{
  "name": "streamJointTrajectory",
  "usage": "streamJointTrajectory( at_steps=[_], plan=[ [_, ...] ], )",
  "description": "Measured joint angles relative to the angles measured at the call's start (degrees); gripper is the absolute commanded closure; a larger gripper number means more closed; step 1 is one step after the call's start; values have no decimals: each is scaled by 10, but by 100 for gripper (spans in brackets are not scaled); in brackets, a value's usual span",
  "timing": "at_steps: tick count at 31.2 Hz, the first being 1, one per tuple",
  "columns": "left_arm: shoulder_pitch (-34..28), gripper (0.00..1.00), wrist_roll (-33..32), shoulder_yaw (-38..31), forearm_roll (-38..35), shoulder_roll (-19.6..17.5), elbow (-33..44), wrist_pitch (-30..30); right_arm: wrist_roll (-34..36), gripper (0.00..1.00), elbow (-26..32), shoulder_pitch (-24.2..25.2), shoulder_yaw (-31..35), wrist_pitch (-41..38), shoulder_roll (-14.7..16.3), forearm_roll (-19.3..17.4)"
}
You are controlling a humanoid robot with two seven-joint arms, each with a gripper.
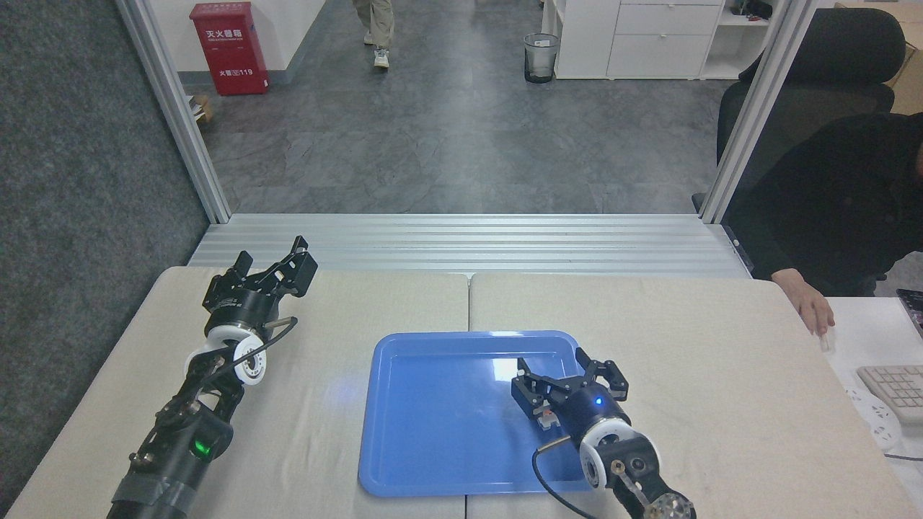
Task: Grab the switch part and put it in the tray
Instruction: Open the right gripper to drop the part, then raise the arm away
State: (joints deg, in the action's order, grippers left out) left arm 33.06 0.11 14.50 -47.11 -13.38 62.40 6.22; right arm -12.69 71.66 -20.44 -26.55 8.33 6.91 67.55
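Release stage over large shallow glossy blue plastic tray (433, 447), by the look of it: right gripper (567, 378) low above the tray's right half, spread wide, apparently pinching nothing. Small white-and-orange push-button switch part (546, 417) mostly hidden beneath that gripper's body, only a pale sliver showing against the blue floor, probably lying inside the rim; contact with the gripper impossible to confirm. Left gripper (277, 263) over beige table (721, 346), well apart from the tray, spread and empty, presumably parked clear of the drop.
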Motion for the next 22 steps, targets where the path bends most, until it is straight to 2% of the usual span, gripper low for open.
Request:
streamJointTrajectory(
  at_steps=[5,12,17,22],
  plan=[
    [0,0,0,0,0,0,0,0,8,2,-16,-55,21,-21,12,-3],
    [0,0,0,0,0,0,0,0,70,1,-63,-128,42,-87,45,-4],
    [0,0,0,0,0,0,0,0,93,1,-97,-158,53,-129,73,-6],
    [0,0,0,0,0,0,0,0,108,1,-122,-167,61,-143,100,-11]
  ],
)
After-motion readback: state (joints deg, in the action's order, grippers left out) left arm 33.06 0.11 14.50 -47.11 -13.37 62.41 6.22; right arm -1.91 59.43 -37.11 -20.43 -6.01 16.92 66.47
